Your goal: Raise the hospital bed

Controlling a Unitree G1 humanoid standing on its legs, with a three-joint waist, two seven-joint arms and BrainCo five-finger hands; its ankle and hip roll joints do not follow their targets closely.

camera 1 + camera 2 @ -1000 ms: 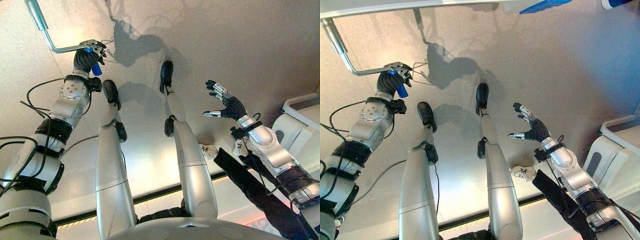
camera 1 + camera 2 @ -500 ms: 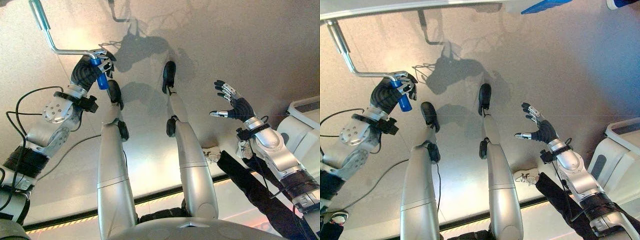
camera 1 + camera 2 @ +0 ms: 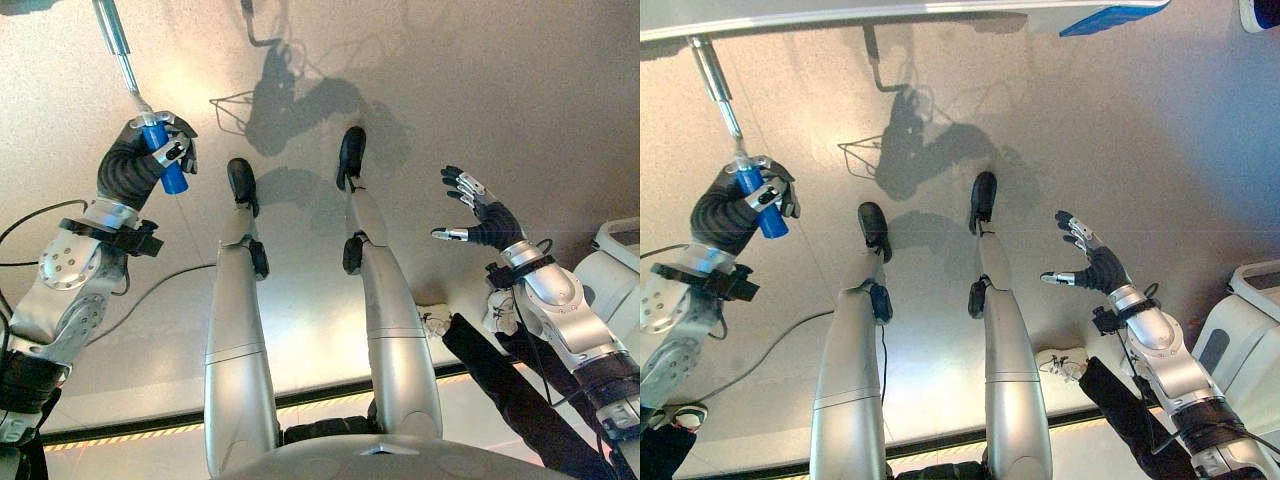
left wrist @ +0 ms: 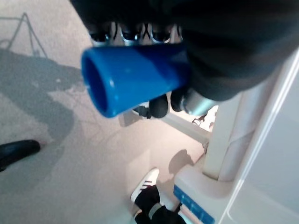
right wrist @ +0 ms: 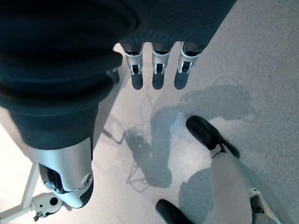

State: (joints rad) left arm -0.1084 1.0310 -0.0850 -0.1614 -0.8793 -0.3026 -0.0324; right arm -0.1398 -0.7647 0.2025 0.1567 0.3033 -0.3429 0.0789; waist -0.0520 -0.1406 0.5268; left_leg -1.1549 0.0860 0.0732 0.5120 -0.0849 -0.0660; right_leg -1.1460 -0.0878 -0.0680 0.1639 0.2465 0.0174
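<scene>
A metal crank point(image 3: 715, 80) hangs from under the hospital bed point(image 3: 840, 12) at the upper left and ends in a blue handle point(image 3: 171, 177). My left hand point(image 3: 128, 168) is shut on that handle; in the left wrist view the fingers curl round the blue handle point(image 4: 131, 77). My right hand point(image 3: 486, 217) hovers in the air over the floor at the right, fingers point(image 5: 156, 70) straight and spread, holding nothing.
A white piece of the bed's frame point(image 4: 243, 130) stands close beside the handle. A white, rounded unit point(image 3: 1240, 320) sits at the right edge. A person's white shoe point(image 3: 1060, 362) and dark trouser leg point(image 3: 520, 390) are by my right arm. A striped floor line point(image 3: 120, 438) runs along the near side.
My left hand has swung the blue handle round to the left, so the crank's arm now points up instead of lying sideways. The right hand stays open in the air.
</scene>
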